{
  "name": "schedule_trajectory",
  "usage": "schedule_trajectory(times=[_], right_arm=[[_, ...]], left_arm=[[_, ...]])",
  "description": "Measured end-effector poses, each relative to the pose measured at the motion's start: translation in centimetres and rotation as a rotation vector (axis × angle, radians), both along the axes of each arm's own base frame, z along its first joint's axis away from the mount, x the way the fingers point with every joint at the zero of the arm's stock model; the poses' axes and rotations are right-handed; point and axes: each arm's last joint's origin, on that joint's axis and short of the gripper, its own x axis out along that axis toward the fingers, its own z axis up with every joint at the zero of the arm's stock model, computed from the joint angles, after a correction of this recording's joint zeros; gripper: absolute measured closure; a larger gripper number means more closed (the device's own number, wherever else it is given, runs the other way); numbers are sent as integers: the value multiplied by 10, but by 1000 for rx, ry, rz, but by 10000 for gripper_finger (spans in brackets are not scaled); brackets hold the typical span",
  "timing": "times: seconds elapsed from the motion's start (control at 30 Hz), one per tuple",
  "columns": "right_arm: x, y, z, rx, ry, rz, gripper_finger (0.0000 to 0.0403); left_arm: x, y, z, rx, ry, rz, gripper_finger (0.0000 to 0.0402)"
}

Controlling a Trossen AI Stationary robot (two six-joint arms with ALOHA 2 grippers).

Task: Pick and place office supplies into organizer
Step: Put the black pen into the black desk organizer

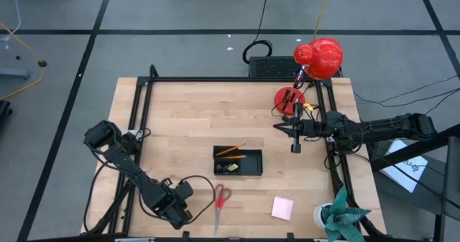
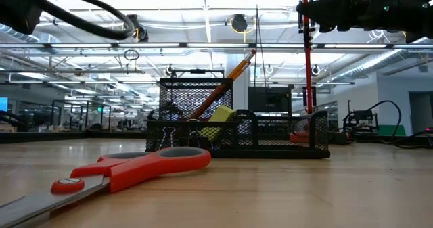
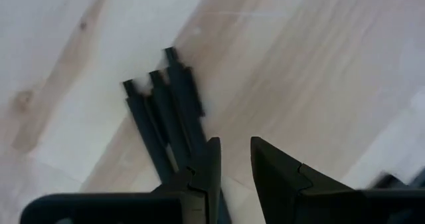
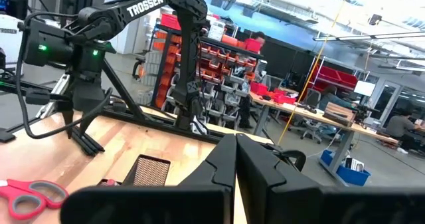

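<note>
The black mesh organizer (image 1: 238,161) stands mid-table, with orange pencils (image 1: 231,151) and a yellow-green bit (image 1: 230,168) in it; in the low view the organizer (image 2: 270,134) has two pencils (image 2: 223,86) leaning out. Red-handled scissors (image 1: 221,201) lie flat near the front edge, and a pink sticky-note pad (image 1: 282,207) lies to their right. Three black pens (image 3: 163,111) lie side by side on the wood. My left gripper (image 3: 232,164) hangs over their ends, open by a narrow gap. My right gripper (image 1: 295,141) hovers shut above the table's right side. My left gripper points down at the table from above, and one finger (image 3: 206,174) stands over the pens' ends (image 3: 174,159), hiding them. Nothing lies between the two fingers. I cannot tell whether that finger touches the pens.
A red desk lamp (image 1: 318,59) stands at the far right corner, a potted plant (image 1: 343,217) at the near right corner. A black frame rail (image 1: 215,79) edges the table. Bare wood lies between the organizer and the far rail. People sit in the room beyond.
</note>
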Motion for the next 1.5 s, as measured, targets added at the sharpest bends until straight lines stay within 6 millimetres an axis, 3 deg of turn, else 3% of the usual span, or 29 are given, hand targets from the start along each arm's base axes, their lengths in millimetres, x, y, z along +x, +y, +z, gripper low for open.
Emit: schedule_trajectory(times=[0.83,1.13,1.4,1.5], right_arm=[[0,0,0,1,2,0,399],[0,0,0,2,-1,1,399],[0,0,0,2,-1,1,399],[0,0,0,2,-1,1,399]], left_arm=[[-16,16,-34,38,-1,71,314],[-12,13,-35,3,-42,76,314],[4,14,-38,-46,-114,87,388],[8,13,-40,-53,-142,91,381]])
